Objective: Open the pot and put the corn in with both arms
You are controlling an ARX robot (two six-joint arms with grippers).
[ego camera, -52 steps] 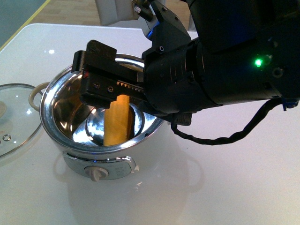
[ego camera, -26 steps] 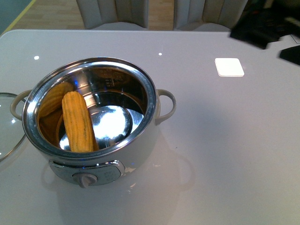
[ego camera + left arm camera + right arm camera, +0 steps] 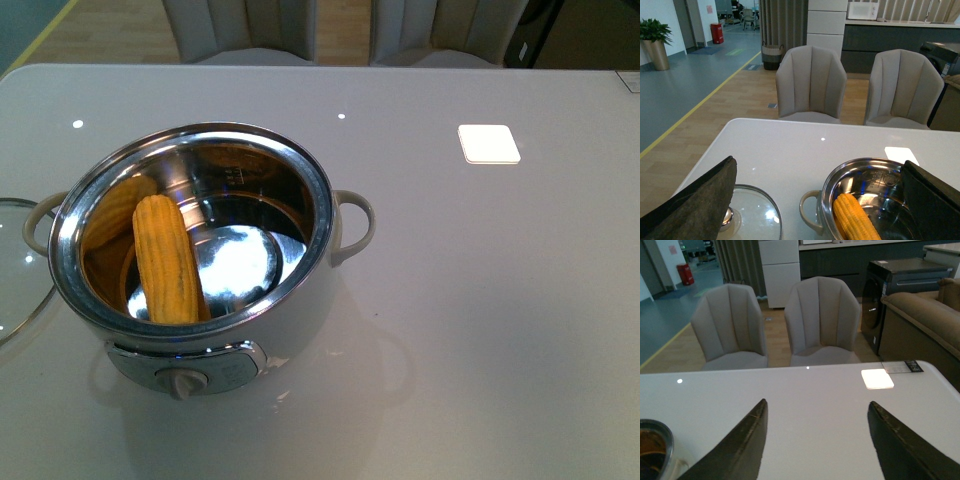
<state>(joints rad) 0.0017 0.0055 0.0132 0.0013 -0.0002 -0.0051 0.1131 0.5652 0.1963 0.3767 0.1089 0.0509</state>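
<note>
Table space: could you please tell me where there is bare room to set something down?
The broad stretch of table right of the pot and in front of the white pad is bare. The left edge is crowded: the lid lies beside the pot.

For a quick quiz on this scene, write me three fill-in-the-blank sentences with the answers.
1. The corn cob lies inside the ____.
2. The glass lid rests on the table, to the pot's ____ in the front view.
3. The jaws of both grippers stand ____, holding nothing.

Missing words: pot; left; open
</note>
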